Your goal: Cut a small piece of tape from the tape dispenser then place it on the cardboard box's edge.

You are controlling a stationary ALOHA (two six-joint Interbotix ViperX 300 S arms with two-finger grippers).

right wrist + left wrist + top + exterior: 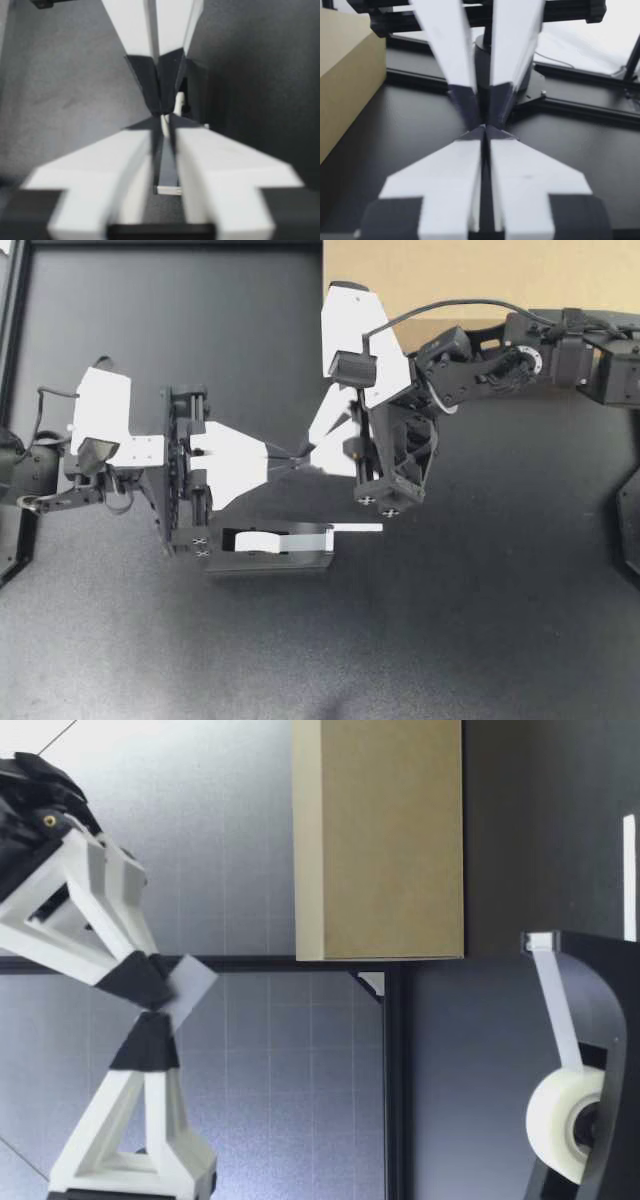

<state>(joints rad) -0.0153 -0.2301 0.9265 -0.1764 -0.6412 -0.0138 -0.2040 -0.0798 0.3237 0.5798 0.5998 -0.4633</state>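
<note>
Opening with the right fingers [335, 458], tips parting around a thin white sliver of the tape piece [165, 125], seen edge-on in the right wrist view. Met tip to tip by the left fingers [235, 460], drawn together to a hairline gap. Cannot tell whether these grip the tape or merely touch beside it.

From table height, seen as a small pale flap just beside the meeting point, on the side of the right fingers. Hanging toward the tabletop [480, 640], flat face turned toward its near and far edges. Carried in the air about mid-tabletop, apparently higher than the box's top.

Outward from there, toward the near edge and just beside the left fingers: the tape dispenser [270, 560], with its roll [560, 1120] and a strip running up to the cutter. Apart from the held piece, so cutting judged done.

Toward the far edge and its right corner: the cardboard box [430, 280], well apart from the pinch, long side along that far edge. Judged nearer to the right arm, reaching in across the box's near edge.

For the coming move, then: away from the dispenser, toward the far edge, flat face leading onto the box's edge, probably with the right fingers letting go first
</note>
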